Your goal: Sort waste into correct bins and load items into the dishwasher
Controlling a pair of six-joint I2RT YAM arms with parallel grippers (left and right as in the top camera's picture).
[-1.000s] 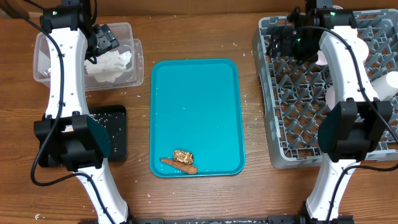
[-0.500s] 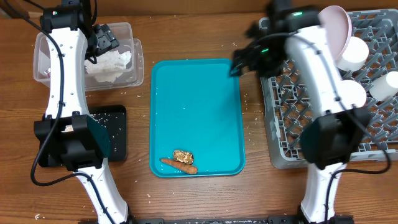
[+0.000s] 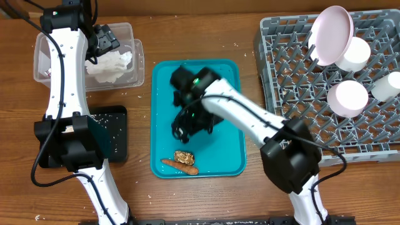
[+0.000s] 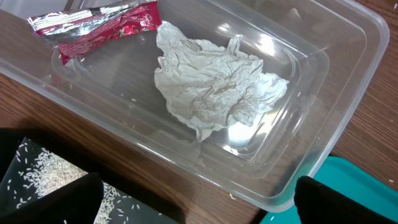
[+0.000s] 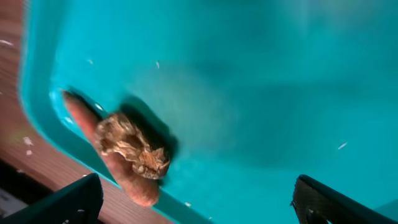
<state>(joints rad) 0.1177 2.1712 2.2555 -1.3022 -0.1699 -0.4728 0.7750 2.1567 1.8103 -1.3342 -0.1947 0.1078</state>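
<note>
1. Nearest the robot, the small orange carrot piece (image 3: 179, 165) lies at the near edge of the teal tray (image 3: 219, 81). The brown food lump (image 3: 183, 155) touches it.
2. Just beyond them, over the tray, hangs the right pincer (image 3: 187, 127), jaws wide and holding nothing.
3. Left on the bench (image 3: 144, 181), the flat black tray (image 3: 119, 150) carries white rice grains (image 4: 43, 177).
4. Farther back, the clear tub (image 3: 134, 47) holds the crumpled white napkin (image 4: 214, 87) and the red wrapper (image 4: 93, 25). The left pincer (image 3: 105, 42) hovers over it, wide and empty.
5. Far right, the grey dish rack (image 3: 294, 94) holds a tilted plate (image 3: 332, 34), with a bowl (image 3: 348, 100) near it.
</note>
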